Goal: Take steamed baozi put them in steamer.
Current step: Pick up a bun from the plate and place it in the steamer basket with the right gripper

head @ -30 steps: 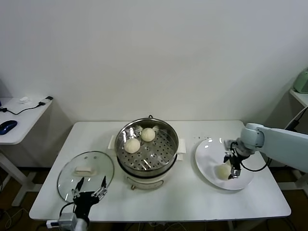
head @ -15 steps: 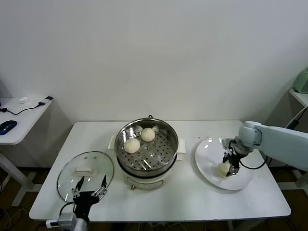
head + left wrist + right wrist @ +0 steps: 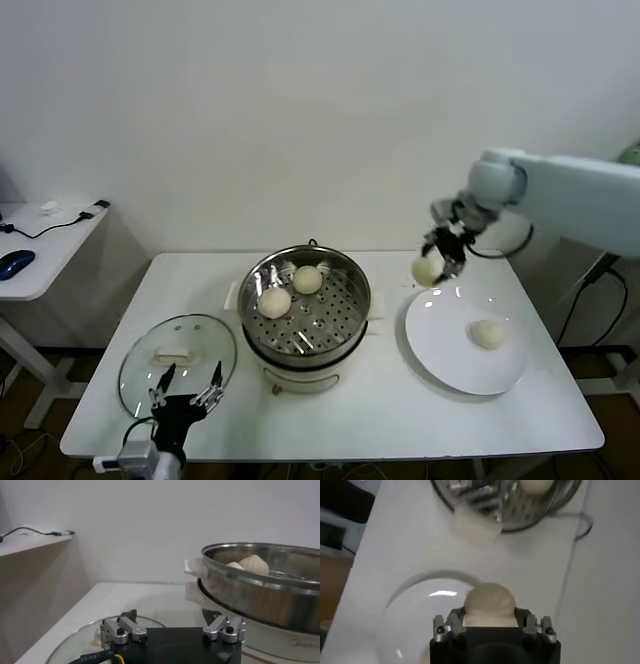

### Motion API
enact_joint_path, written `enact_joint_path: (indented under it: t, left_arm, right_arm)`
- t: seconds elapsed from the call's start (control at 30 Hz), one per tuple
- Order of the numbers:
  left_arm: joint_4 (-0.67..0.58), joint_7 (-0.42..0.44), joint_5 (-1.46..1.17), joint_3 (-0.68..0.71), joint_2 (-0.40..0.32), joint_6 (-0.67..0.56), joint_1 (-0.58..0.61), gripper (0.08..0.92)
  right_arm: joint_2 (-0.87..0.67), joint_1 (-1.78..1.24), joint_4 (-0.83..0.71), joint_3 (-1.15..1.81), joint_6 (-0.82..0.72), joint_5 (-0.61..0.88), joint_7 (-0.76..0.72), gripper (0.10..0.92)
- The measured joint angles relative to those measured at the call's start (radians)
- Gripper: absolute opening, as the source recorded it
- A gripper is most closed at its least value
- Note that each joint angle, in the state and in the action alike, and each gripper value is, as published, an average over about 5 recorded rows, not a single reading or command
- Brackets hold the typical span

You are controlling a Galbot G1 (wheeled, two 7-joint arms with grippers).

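The white table (image 3: 400, 420) bears the steamer (image 3: 305, 352), two baozi on its tray; the plate (image 3: 445, 350) keeps one baozi (image 3: 488, 334); the right gripper (image 3: 437, 262), raised over the plate's far edge, pinches another baozi (image 3: 427, 270); the left gripper (image 3: 184, 397) idles spread over the glass lid (image 3: 140, 365).

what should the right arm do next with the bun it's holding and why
Probably carry it toward the robot's left until it is over the steamer, then lower it. The right gripper is shut on a baozi, lifted above the plate's far edge, not yet over the pot. Two buns already sit at the tray's left and back, so the right side looks free. The left gripper waits by the lid.
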Motion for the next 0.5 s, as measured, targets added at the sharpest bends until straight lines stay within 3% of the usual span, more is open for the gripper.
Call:
enact_joint_path:
  t: [0.2,0.5]
  left_arm:
    - [-0.002,0.0,0.0,-0.004,0.0,-0.003,0.007,0.823]
    - [-0.005,-0.002,-0.002,-0.015,0.0,-0.008,0.015,0.823]
  right_arm:
    - [0.129,0.043,0.083,0.015,0.119,-0.005,-0.019,0.663]
    - [0.276,-0.029,0.106,0.032,0.28,-0.133,-0.018,0.663]
